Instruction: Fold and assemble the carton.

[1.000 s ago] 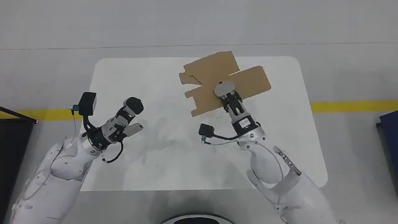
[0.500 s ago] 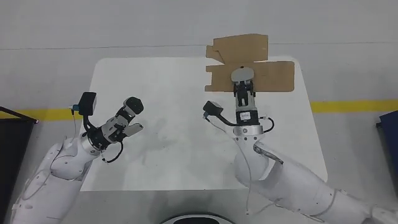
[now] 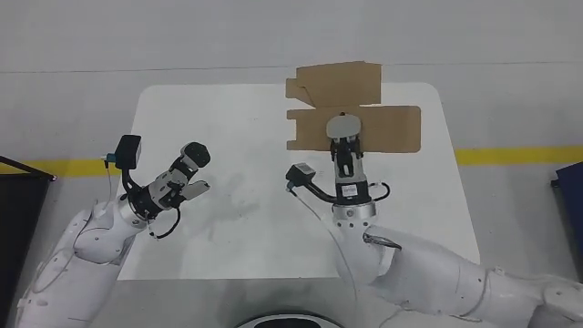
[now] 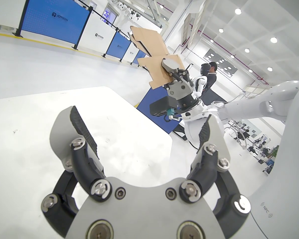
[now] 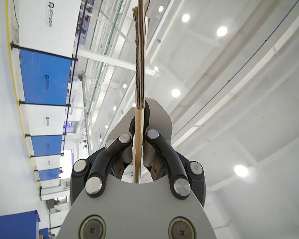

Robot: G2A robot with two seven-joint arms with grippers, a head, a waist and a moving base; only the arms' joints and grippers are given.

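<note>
Left arm: bent at the elbow on the robot's left side, with the left pincer [image 3: 201, 171] poised low over the desk [image 3: 255, 246]. Its two ribbed fingers [image 4: 77, 123] are spread wide apart. Right arm: stretched forward over the desk's middle, wrist tilted upward. The right pincer [image 3: 343, 133] is clamped on both faces of the flat carton [image 3: 387, 129], which stands clear of the desk.

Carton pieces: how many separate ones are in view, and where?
1. A single flattened carton, clamped in the right gripper, held up over the table's far right part.
</note>
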